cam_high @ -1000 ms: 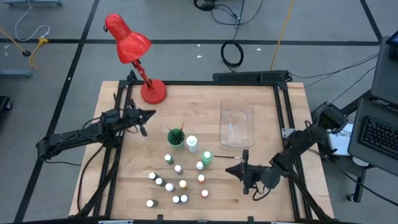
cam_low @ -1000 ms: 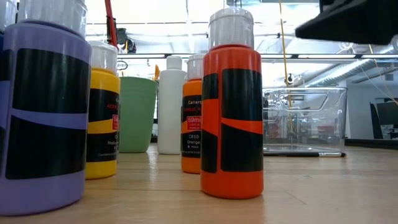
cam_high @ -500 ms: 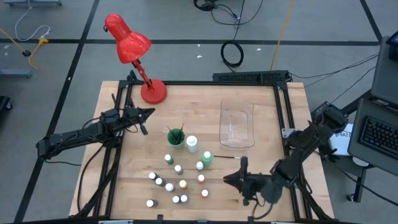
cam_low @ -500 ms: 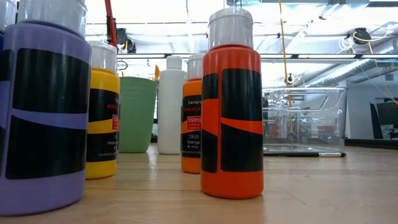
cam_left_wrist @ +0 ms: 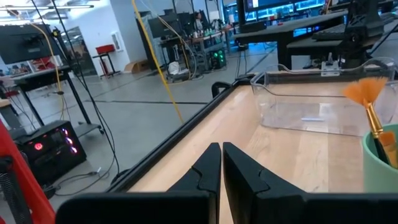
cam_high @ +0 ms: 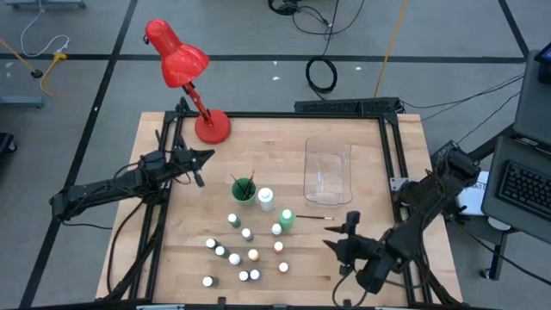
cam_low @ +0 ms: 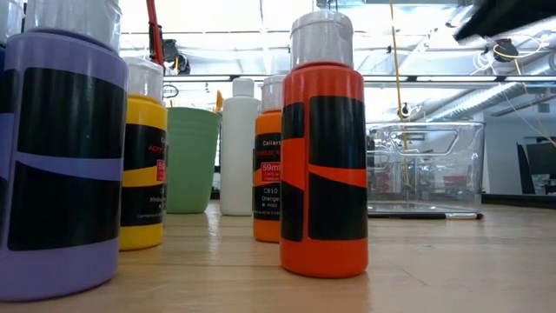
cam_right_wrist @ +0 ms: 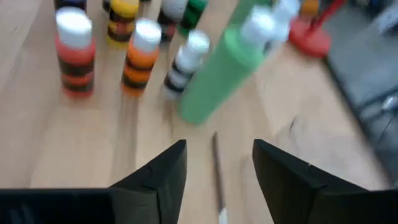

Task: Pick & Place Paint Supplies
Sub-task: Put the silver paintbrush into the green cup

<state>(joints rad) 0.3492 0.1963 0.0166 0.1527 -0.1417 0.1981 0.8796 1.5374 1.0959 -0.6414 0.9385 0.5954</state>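
Observation:
Several small white-capped paint bottles (cam_high: 244, 252) stand in a cluster near the table's front edge. A taller white bottle (cam_high: 265, 200) and a green one (cam_high: 286, 219) stand just behind them. One thin paintbrush (cam_high: 315, 218) lies flat on the wood, also visible as a paintbrush (cam_right_wrist: 216, 167) in the right wrist view. My right gripper (cam_high: 347, 231) hovers open above and near-right of it, empty. My left gripper (cam_high: 200, 169) waits shut at the left, holding nothing.
A green cup (cam_high: 244, 190) holds more brushes. A clear plastic tray (cam_high: 329, 172) sits at the far right of the table. A red desk lamp (cam_high: 212, 127) stands at the far left corner. Bare wood lies between the bottles and my right gripper.
My right gripper has risen and drawn back from the lying paintbrush's end toward the table's near right, tipping and rolling as it went. The paintbrush stays flat where it was.

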